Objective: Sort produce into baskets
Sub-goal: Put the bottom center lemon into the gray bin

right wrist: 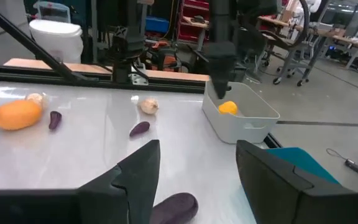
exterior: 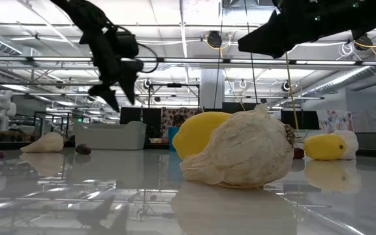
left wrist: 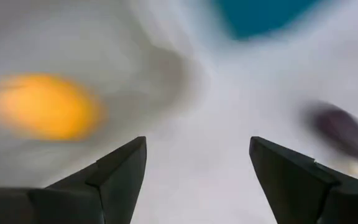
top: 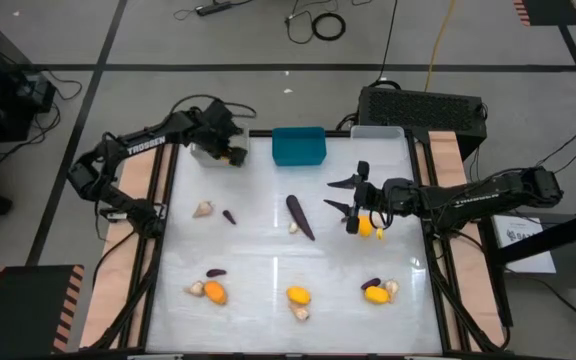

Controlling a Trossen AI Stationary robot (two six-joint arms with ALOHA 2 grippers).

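Fingers on the left gripper [top: 230, 152] were spread apart over the light grey basket [top: 208, 154] at the far left corner of the worktop [top: 268, 250], and one yellow-orange fruit [right wrist: 227, 107] sat inside it, so it looked like a drop-off: jaws wide, nothing between them, piece down in the bin. The right gripper [top: 350, 200] hung above the middle-right of the worktop with its fingers apart too and nothing in them, pointed toward the big dark purple eggplant [top: 300, 216]; probably lining up for that one, though that's just a guess. Another yellow fruit [top: 366, 226] lay just beside that gripper. The teal basket [top: 299, 146] and the translucent white basket [top: 378, 133] stood along the far edge next to each other, and neither showed anything inside from above. Loads left to sort: a garlic bulb [top: 204, 209] and a small purple piece [top: 229, 216] on the left, then three little clusters along the near edge, each with a yellow fruit and a beige bulb close together. Up close the nearest garlic bulb [exterior: 240, 151] looked papery and lumpy, the fruit smooth and glossy, all toy-ish.
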